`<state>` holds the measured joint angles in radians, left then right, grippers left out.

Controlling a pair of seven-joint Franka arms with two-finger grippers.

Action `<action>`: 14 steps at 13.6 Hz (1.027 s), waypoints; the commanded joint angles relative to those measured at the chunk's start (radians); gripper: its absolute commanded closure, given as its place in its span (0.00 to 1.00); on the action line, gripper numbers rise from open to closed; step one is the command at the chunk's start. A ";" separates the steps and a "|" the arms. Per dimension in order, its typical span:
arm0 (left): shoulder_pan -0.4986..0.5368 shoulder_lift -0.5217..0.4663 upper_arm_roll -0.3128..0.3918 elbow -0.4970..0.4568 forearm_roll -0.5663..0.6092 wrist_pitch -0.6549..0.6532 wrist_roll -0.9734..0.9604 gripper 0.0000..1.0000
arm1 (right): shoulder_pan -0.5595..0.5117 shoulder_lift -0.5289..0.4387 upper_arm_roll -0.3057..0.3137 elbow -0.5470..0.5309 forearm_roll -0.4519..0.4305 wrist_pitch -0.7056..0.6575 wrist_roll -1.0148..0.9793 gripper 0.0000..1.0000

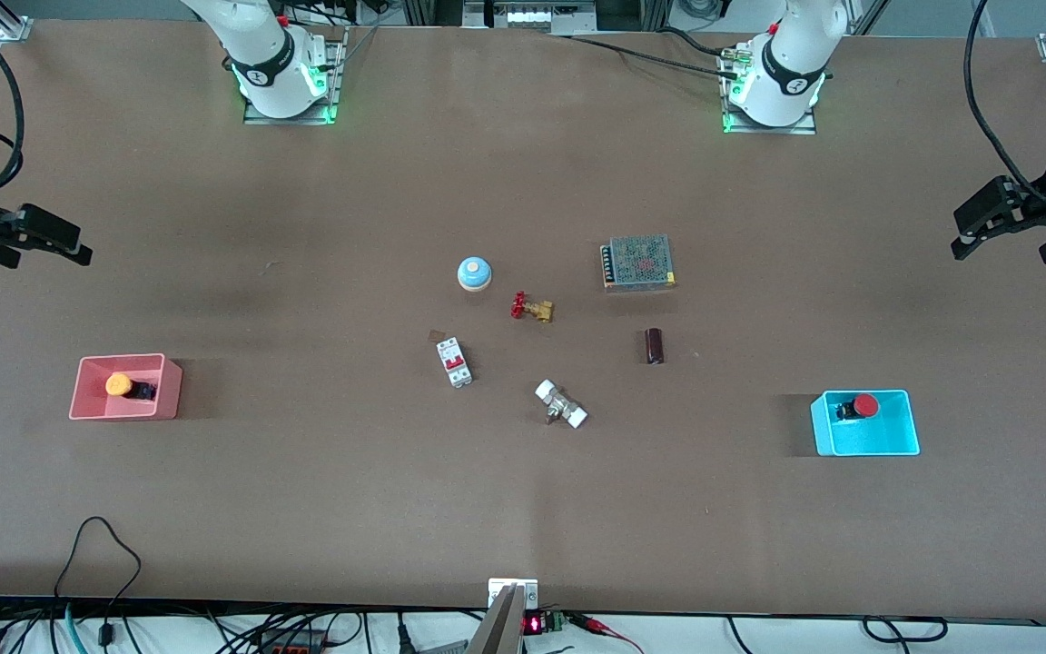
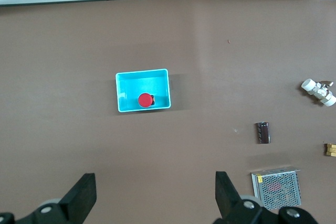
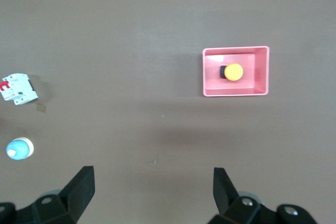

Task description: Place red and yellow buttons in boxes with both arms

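Note:
The orange-yellow button [image 1: 118, 385] lies in the pink box [image 1: 87, 409] toward the right arm's end of the table. The red button [image 1: 865, 405] lies in the cyan box [image 1: 886, 443] toward the left arm's end. My right gripper [image 1: 78, 247] is open and empty, up in the air over bare table away from the pink box. My left gripper [image 1: 1000, 247] is open and empty, over the table's end away from the cyan box. The left wrist view shows the open left gripper [image 2: 156, 192], the red button [image 2: 145, 100] and the cyan box [image 2: 126, 85]. The right wrist view shows the open right gripper [image 3: 154, 190], the yellow button [image 3: 233, 71] and the pink box [image 3: 258, 72].
In the middle of the table lie a blue dome with a beige rim [image 1: 475, 272], a red-handled brass valve [image 1: 530, 307], a white circuit breaker [image 1: 455, 361], a white-ended fitting [image 1: 561, 405], a mesh power supply [image 1: 638, 262] and a dark cylinder [image 1: 655, 346].

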<state>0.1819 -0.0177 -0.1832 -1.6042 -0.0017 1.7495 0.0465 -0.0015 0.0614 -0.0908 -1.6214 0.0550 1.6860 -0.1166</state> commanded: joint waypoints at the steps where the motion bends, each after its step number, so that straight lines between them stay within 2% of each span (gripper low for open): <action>1: 0.008 -0.028 -0.007 -0.031 0.000 0.018 -0.005 0.00 | -0.002 -0.032 0.014 -0.020 -0.053 -0.032 -0.002 0.00; 14: 0.010 -0.033 -0.009 -0.031 0.014 0.018 -0.004 0.00 | -0.003 -0.072 0.009 -0.020 -0.057 -0.124 0.071 0.00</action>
<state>0.1820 -0.0209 -0.1832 -1.6043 -0.0006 1.7547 0.0465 -0.0016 0.0131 -0.0865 -1.6215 0.0111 1.5714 -0.0600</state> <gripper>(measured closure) 0.000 0.000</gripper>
